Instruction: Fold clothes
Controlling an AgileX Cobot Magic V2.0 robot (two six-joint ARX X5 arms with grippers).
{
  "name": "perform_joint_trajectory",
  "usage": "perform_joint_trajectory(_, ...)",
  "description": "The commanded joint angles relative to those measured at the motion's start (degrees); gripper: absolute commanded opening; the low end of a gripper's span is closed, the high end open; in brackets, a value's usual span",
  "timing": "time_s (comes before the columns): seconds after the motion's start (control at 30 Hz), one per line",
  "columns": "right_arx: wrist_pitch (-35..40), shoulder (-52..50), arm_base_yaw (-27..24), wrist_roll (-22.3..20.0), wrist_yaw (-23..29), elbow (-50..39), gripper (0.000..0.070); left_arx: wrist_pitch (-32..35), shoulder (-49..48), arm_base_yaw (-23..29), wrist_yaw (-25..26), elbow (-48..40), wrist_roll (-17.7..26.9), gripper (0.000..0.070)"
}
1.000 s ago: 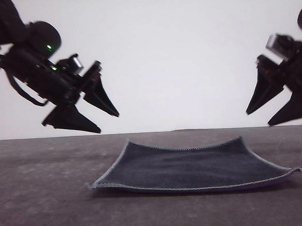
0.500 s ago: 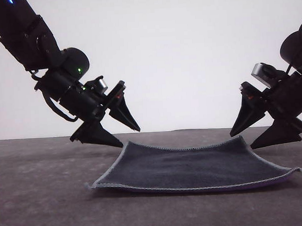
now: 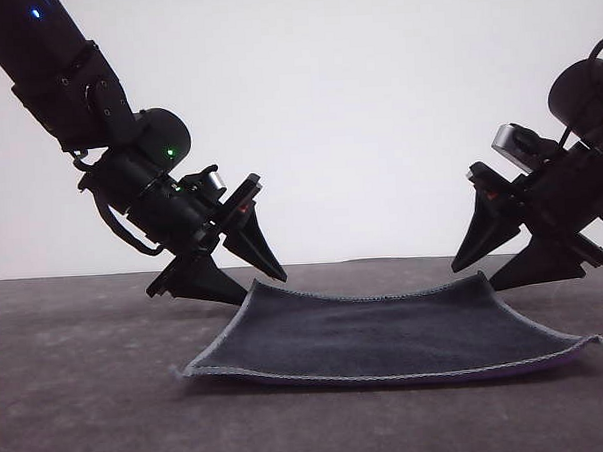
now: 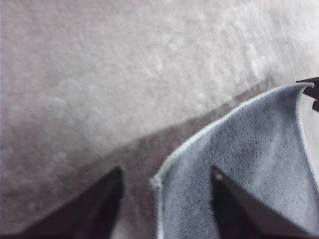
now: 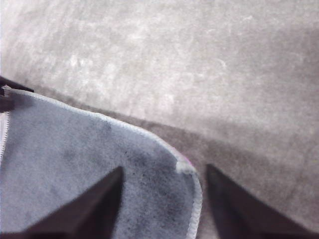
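Observation:
The clothes are one square cloth, lying flat on the table with its dark grey face up and a purple sliver showing under the front right edge. My left gripper is open and hangs low at the cloth's far left corner. In the left wrist view that corner sits between the two fingers. My right gripper is open too, low at the far right corner. The right wrist view shows this corner between its fingers. Neither gripper holds anything.
The cloth lies on a dark grey, felt-like table top with bare surface on every side. The table's far edge meets a plain white wall. The cloth's corners curl slightly upward.
Both arms have come down and inward, from high at the sides to the cloth's two far corners. Their jaws have stayed open and the cloth has not moved.

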Motion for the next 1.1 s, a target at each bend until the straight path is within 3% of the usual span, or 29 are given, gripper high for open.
perform_joint_trajectory(0.0, 0.58, 1.26, 0.20, 0.42, 0.34, 1.11, 0.0193, 0.24, 1.38, -0.53, 0.28, 1.34, 0.19, 0.0223)
perform_joint_trajectory(0.07, 0.58, 1.27, 0.20, 0.39, 0.78, 1.11, 0.0129, 0.23, 1.38, -0.75, 0.28, 1.34, 0.20, 0.0206)
perform_joint_trajectory(0.17, 0.58, 1.27, 0.20, 0.35, 1.29, 1.11, 0.0013, 0.18, 1.38, -0.76, 0.28, 1.34, 0.22, 0.0081)
perform_joint_trajectory(0.4, 0.58, 1.27, 0.20, 0.34, 0.82, 1.11, 0.0005, 0.17, 1.38, -0.76, 0.45, 1.34, 0.43, 0.0003)
perform_joint_trajectory(0.63, -0.57, 1.25, -1.09, 0.36, -7.75, 1.35, 0.0005, -2.26, 1.36, -0.10, 5.83, 2.02, 0.77, 0.0003)
perform_joint_trajectory(0.8, -8.56, 1.23, -2.53, -3.20, -10.54, 3.46, 0.0005, -9.48, 1.36, 0.60, 7.56, 4.64, 4.42, 0.0004)
perform_joint_trajectory(1.07, -28.43, 1.22, -4.27, -11.68, -15.22, 10.16, 0.0005, -24.90, 1.36, 1.12, 8.29, 9.64, 11.82, 0.0004)
